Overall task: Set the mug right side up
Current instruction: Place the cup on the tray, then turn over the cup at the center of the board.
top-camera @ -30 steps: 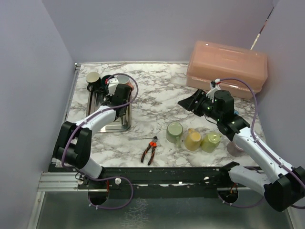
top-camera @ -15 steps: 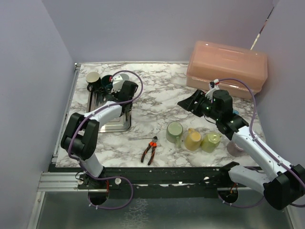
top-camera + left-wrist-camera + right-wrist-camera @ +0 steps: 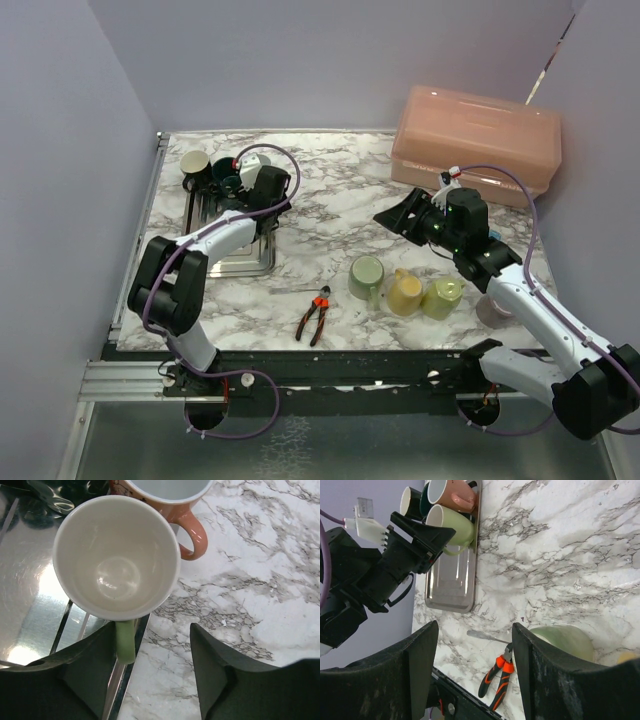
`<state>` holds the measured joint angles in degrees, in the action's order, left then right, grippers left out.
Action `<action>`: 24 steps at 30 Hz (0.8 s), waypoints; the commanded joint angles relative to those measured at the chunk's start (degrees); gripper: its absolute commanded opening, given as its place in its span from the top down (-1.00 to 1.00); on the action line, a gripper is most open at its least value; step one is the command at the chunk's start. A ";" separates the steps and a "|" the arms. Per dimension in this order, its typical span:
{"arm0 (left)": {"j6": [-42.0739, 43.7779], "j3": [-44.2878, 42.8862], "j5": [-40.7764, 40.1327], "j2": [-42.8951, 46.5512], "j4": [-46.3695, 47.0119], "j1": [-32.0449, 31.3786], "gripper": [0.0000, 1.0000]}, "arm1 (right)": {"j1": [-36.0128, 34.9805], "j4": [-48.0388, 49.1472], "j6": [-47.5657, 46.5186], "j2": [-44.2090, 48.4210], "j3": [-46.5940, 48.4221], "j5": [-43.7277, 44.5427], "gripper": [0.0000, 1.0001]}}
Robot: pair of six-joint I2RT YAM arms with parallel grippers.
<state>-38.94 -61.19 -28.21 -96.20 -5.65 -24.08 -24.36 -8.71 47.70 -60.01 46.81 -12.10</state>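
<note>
Housing of the left gripper [image 3: 262, 186] covers the green mug [image 3: 116, 555] from overhead, so only the wrist views show it. It stands mouth up at the right rim of the metal tray [image 3: 30, 580], just beside a pink mug [image 3: 172, 510] whose upper part is cut off. Its handle points into the gap between the left fingers, close against one of them; whether they touch is unclear. Those jaws stand apart and grip nothing. The left arm reaches forward, wrist low over the tray's far end. The right gripper [image 3: 473, 630] hangs above bare marble, aimed toward the tray, jaws wide and empty.
</note>
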 commanded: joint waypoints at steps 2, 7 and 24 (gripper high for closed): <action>-1.05 -2.10 5.44 3.59 1.06 0.08 -0.29 | 0.34 -0.84 -0.93 -0.20 0.21 -0.91 -0.29; -1.02 -0.52 10.04 4.39 4.70 1.70 -0.35 | 0.37 -0.84 -0.91 -0.03 -0.21 -0.91 -0.29; -0.40 3.70 13.67 10.89 6.76 3.51 -0.66 | 0.45 -2.29 -1.74 -0.02 0.54 0.11 -0.29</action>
<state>-39.88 -58.96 -16.43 -90.24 -0.21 -21.04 -24.25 -9.19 47.51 -60.01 46.81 -12.10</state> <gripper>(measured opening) 0.781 0.644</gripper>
